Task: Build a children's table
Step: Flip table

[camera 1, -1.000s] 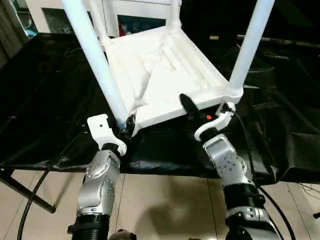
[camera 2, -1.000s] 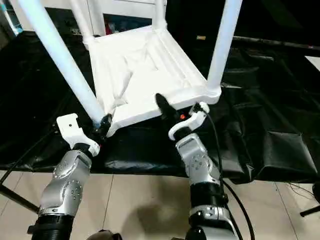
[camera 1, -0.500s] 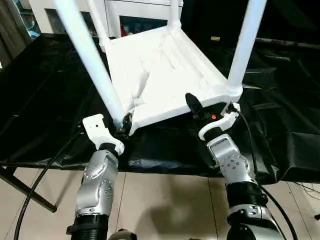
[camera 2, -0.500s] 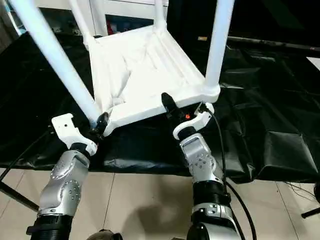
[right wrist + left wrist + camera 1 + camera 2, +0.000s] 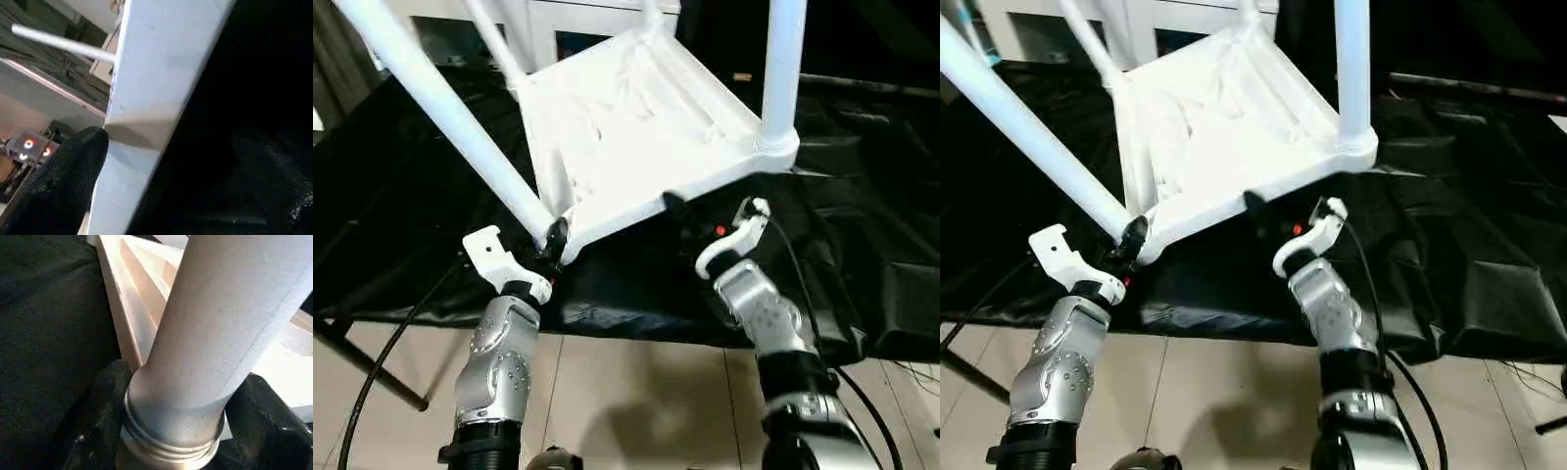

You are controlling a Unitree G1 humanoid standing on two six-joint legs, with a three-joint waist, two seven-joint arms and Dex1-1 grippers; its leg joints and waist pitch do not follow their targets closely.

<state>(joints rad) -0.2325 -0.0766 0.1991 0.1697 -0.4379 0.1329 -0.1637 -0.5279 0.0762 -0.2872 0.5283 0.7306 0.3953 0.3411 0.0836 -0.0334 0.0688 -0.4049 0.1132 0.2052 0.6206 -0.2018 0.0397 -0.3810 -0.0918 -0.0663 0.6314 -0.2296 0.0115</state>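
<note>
You have 1 children's table (image 5: 636, 127) inverted, 4 legs seated. Left fingers (image 5: 105, 406) clamp 1 leg (image 5: 460, 122) base; right fingers (image 5: 63, 176) spread wide about the tabletop edge (image 5: 146, 98).

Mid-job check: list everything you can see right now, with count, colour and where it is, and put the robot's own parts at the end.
table top: one, white, upside down and tilted on the black sheet, ribbed underside facing up.
table legs: four visible, white, rising from the corner sockets; the near-left one leans to the left.
black sheet: one, black, covering the work surface.
cabinet: one, white with glass doors, behind the table.
floor: beige tiles, below the surface's near edge.
left gripper: black fingers around the base of the near-left leg.
right gripper: black fingers at the table top's near edge, jaws wide.
forearms: two, silver, at the bottom.
</note>
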